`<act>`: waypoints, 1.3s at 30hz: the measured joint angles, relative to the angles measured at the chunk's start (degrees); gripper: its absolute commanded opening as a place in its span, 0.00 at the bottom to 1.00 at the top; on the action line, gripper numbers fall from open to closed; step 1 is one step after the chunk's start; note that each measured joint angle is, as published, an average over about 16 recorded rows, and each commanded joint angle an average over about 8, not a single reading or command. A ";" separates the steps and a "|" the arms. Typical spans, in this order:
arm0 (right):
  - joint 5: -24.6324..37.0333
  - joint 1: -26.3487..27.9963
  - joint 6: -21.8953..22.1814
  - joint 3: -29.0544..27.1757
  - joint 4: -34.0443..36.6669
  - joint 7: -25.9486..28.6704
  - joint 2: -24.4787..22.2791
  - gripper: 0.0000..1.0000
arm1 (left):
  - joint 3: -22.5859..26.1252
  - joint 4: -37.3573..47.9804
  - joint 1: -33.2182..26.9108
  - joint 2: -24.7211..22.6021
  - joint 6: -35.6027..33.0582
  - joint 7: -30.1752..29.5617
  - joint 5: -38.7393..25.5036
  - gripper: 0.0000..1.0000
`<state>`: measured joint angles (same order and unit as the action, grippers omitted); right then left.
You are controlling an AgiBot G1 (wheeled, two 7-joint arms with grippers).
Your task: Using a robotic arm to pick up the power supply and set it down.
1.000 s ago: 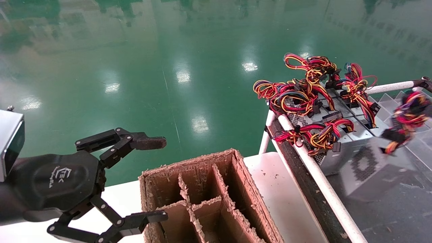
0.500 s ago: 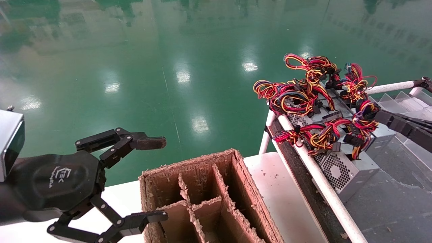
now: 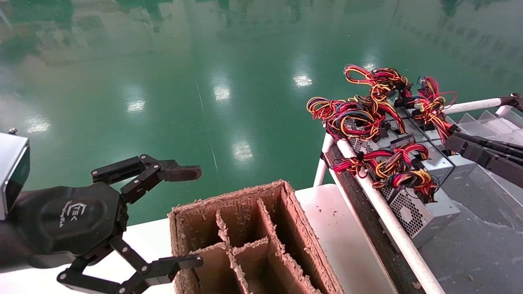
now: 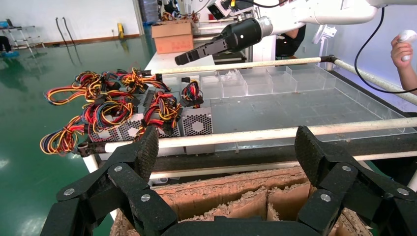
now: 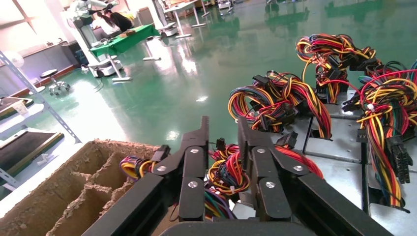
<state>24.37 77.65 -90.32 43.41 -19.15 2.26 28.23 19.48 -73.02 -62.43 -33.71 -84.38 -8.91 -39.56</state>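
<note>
Cardboard, frayed at its edges, forms the divider box (image 3: 253, 228) nearest the camera, standing on the white worktop (image 3: 339, 228). At 9 o'clock of the box the left pincer (image 3: 196, 217) is parked with its jaws spread wide, holding nothing.

Beyond the worktop, at 3 o'clock of the box, a white rail (image 3: 392, 228) borders a rack. The power supply (image 3: 429, 210) lies on the rack just behind this rail, perforated side outward, with its red, yellow and black wire bundle (image 3: 408, 179) heaped on top.

At 2 o'clock of that unit hangs the right pincer (image 3: 451, 143), its black fingers drawn narrow, nearly together, with nothing seen between them and apart from the casing. Farther off, at 12 o'clock, the other power supplies (image 3: 408, 134) sit in a row under tangled leads, with green floor (image 3: 204, 81) behind.

Judged from this, the unit rests set down and ungripped. Any further pick calls for spreading the jaws and closing on the wire bundle, not on the metal casing.
</note>
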 measured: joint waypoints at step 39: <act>8.95 -8.74 2.50 -15.19 -29.88 4.40 3.62 1.00 | 0.04 0.05 -0.01 0.01 0.01 0.03 0.03 1.00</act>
<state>33.32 68.91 -87.82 28.22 -49.02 6.65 31.85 19.52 -72.97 -62.44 -33.70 -84.37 -8.88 -39.52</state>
